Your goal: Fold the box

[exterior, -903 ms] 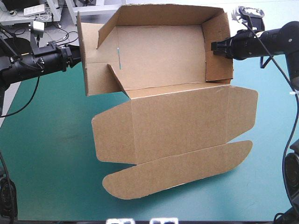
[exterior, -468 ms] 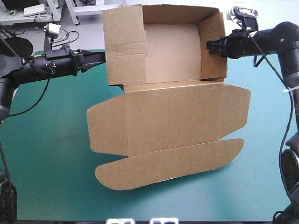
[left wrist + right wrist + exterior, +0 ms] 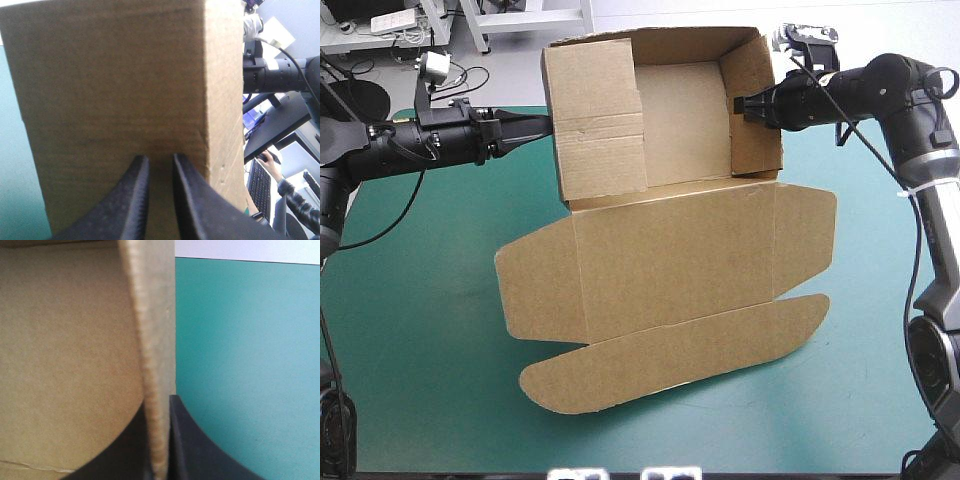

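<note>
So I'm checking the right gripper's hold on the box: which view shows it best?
The right wrist view: the edge of a box wall sits pinched between the fingers of the right gripper. The high view shows the gripper at that wall, side-on. The left wrist view shows only its arm beyond the box, grip hidden.

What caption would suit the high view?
Left gripper presses one wall of the brown cardboard box; right gripper pinches the opposite wall.

box [image 3: 665,225] held above table [image 3: 410,330], tray [image 3: 682,120] far, lid [image 3: 670,275] flat toward near edge | left gripper [image 3: 544,124] touching tray's left wall from outside | right gripper [image 3: 738,105] astride tray's right wall
</note>
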{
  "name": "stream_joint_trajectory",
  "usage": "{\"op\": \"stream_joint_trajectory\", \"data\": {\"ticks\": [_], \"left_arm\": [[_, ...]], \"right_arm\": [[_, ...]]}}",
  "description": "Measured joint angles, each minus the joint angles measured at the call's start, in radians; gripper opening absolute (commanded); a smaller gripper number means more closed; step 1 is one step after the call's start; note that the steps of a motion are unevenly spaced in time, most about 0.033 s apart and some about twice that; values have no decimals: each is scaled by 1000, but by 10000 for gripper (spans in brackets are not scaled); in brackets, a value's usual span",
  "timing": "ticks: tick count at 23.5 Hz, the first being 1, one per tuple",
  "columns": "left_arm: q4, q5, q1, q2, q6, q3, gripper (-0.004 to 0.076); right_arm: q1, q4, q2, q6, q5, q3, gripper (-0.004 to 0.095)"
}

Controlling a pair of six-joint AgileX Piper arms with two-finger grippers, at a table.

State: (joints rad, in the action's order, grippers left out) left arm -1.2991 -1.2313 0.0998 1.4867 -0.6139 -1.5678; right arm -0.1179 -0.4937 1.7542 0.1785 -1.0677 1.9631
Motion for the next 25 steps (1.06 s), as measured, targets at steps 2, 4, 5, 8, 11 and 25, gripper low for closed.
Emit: {"op": "stream_joint_trajectory", "data": {"ticks": [2, 4, 5, 8, 11, 25], "left_arm": [[2, 1, 0, 0, 0, 0, 318], [3, 1, 0, 0, 0, 0, 342], [3, 1, 0, 0, 0, 0, 342], [3, 1, 0, 0, 0, 0, 342], [16, 1, 0, 0, 0, 0, 342], [344, -9, 1, -4, 25, 0, 344]], "right_arm": [[-2, 1, 3, -1, 5, 0, -13], [-5, 2, 5, -8, 15, 0, -13], [-8, 3, 8, -12, 23, 0, -12], [-12, 5, 17, -22, 38, 0, -12], [-18, 5, 36, -31, 51, 0, -12], [-190, 197, 48, -128, 108, -1, 2]]}}
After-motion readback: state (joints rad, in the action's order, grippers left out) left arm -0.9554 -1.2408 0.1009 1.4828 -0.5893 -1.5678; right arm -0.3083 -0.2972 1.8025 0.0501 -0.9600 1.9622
